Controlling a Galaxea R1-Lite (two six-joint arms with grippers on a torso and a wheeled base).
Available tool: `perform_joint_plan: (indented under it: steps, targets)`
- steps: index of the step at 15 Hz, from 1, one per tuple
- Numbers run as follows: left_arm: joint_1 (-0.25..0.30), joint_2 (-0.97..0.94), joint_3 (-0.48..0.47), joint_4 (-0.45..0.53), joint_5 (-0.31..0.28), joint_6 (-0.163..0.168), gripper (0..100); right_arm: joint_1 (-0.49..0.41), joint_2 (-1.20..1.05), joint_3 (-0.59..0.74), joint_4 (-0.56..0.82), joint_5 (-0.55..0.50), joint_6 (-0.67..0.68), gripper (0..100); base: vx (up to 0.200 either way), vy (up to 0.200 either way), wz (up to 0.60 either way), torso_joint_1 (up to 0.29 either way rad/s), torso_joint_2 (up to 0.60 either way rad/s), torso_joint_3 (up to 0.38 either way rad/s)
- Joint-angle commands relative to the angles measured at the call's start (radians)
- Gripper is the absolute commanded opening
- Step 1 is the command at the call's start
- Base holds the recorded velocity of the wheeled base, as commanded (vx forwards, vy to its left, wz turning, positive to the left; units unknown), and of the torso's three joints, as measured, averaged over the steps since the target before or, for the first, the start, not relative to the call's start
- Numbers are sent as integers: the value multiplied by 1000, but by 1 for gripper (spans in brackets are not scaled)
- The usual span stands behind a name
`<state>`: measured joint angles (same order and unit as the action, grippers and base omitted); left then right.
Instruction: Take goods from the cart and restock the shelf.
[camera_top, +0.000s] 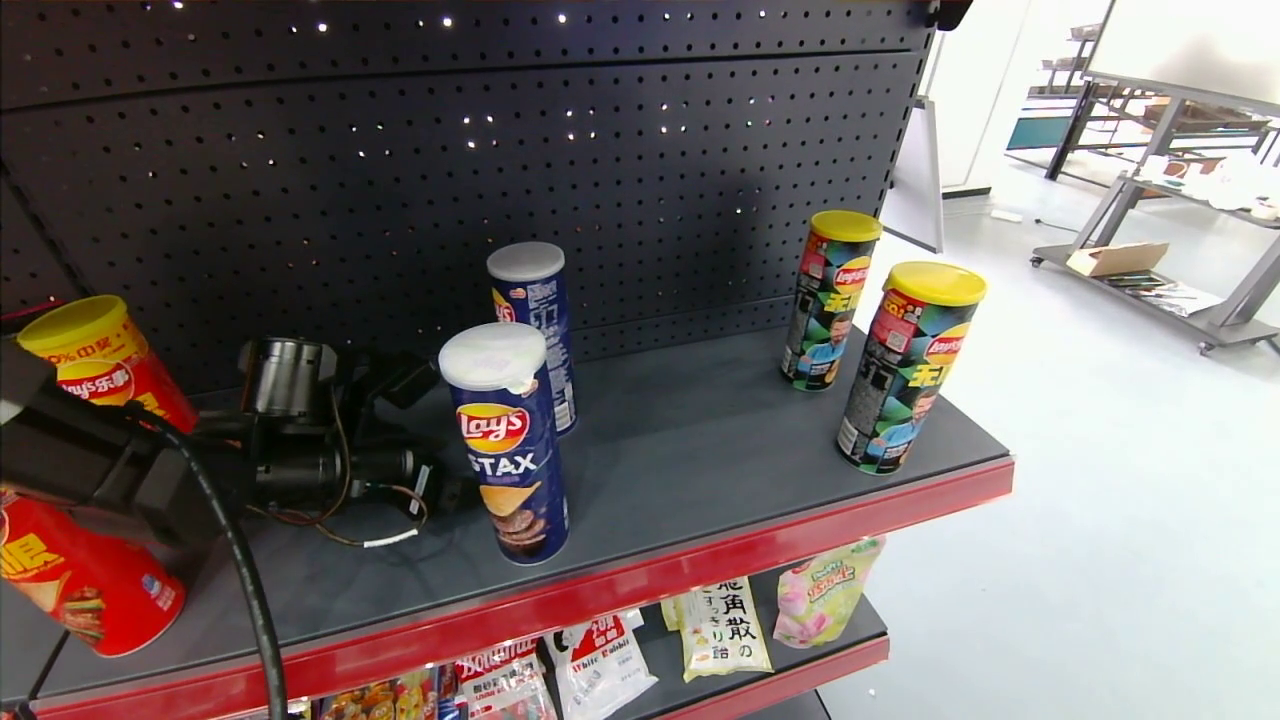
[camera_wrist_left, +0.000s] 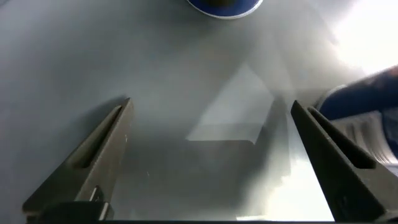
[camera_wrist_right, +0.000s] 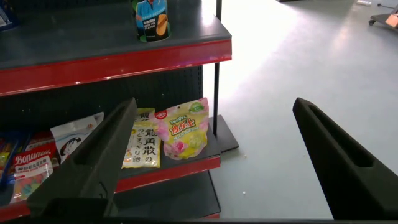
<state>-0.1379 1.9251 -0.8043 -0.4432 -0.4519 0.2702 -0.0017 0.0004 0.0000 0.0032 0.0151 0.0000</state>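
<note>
On the dark shelf board (camera_top: 700, 450) a blue chip can with a white lid (camera_top: 505, 440) stands near the red front edge, and a second blue can (camera_top: 535, 320) stands behind it. My left gripper (camera_top: 428, 482) lies low on the board just left of the front can. Its wrist view shows the left gripper (camera_wrist_left: 211, 106) open over bare board, with the front can (camera_wrist_left: 364, 106) just outside one finger and the back can (camera_wrist_left: 224, 5) ahead. My right gripper (camera_wrist_right: 214, 102) is open and holds nothing, out in front of the lower shelves.
Two yellow-lidded cans (camera_top: 830, 300) (camera_top: 910, 365) stand at the shelf's right end, one of them (camera_wrist_right: 151, 18) in the right wrist view. Red cans (camera_top: 105, 360) (camera_top: 80, 580) stand at the left. Snack bags (camera_wrist_right: 183, 127) lie on the lower shelf. Open floor (camera_top: 1100, 500) lies to the right.
</note>
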Motion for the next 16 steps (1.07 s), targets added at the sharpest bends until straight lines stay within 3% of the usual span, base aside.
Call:
perform_joint_plan:
  steps: [1, 16]
  targets:
    - [0, 14, -13, 0, 2, 1, 100, 0, 0, 0, 0, 0, 0, 100, 0, 0, 0, 0, 0, 0]
    - [-35, 32, -36, 8, 6, 1, 100, 0, 0, 0, 0, 0, 0, 100, 0, 0, 0, 0, 0, 0]
